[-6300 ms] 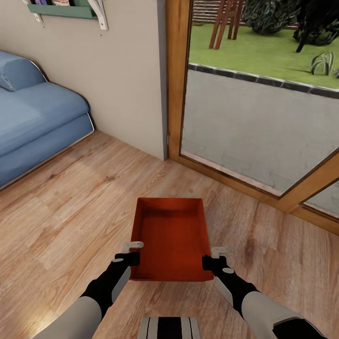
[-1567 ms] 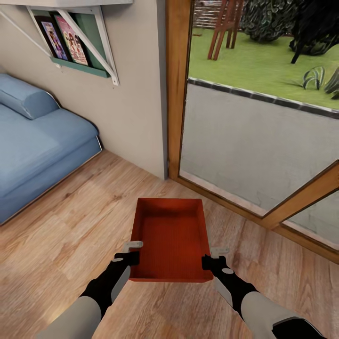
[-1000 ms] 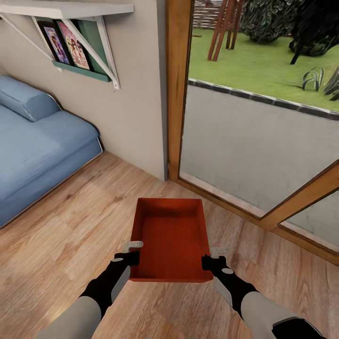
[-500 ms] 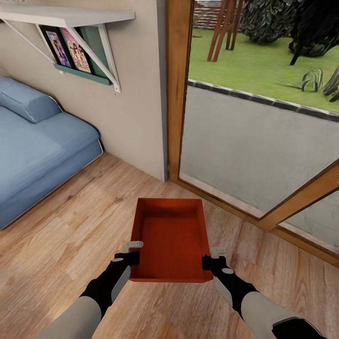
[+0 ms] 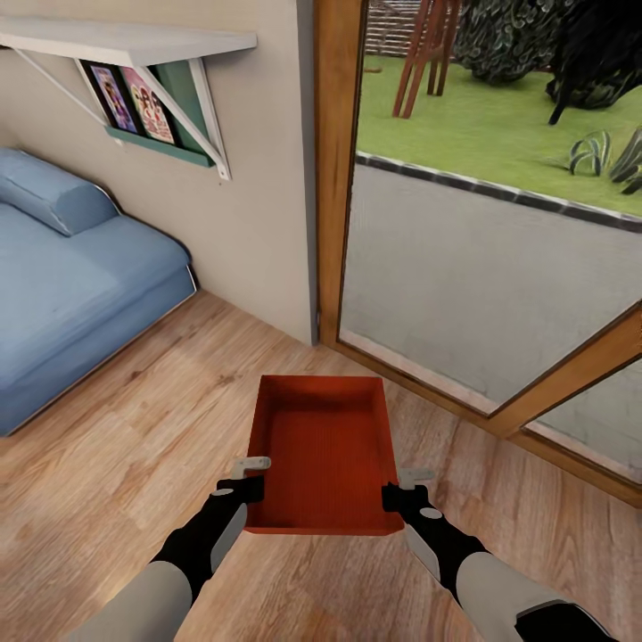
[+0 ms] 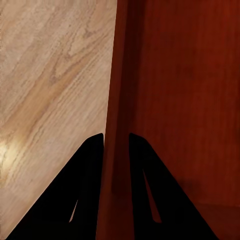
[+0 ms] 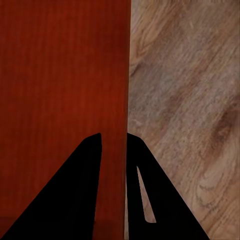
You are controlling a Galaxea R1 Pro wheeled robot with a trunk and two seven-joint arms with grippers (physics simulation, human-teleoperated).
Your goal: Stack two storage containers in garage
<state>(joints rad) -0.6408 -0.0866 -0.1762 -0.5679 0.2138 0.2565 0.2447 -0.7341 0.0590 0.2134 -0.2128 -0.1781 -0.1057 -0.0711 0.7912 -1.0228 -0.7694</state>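
I hold one storage container [image 5: 323,450] out in front of me, level, above the light wood-plank floor [image 5: 116,428] of the living room, its open top facing up and its inside bare. My left fingers [image 5: 251,477] are clamped on its left wall near the corner closest to me; in the left wrist view the two dark fingers [image 6: 92,180] sit one on each side of that orange-red wall [image 6: 116,100], with planks showing on the outer side and the bin's inside on the other. My right fingers [image 5: 403,486] are clamped the same way on the right wall; in the right wrist view one finger [image 7: 135,180] lies outside the wall over the wood and the other inside the bin [image 7: 65,75]. Ahead of the container a wooden-framed glass door [image 5: 334,169] looks onto grey paving [image 5: 481,259] and a green lawn [image 5: 481,125]. To the left of the door runs a beige wall [image 5: 259,205] carrying a white shelf [image 5: 134,40] on brackets, with a green rack of magazines [image 5: 147,94] under it. A blue sofa [image 5: 71,285] stands against that wall, well to the left of the container
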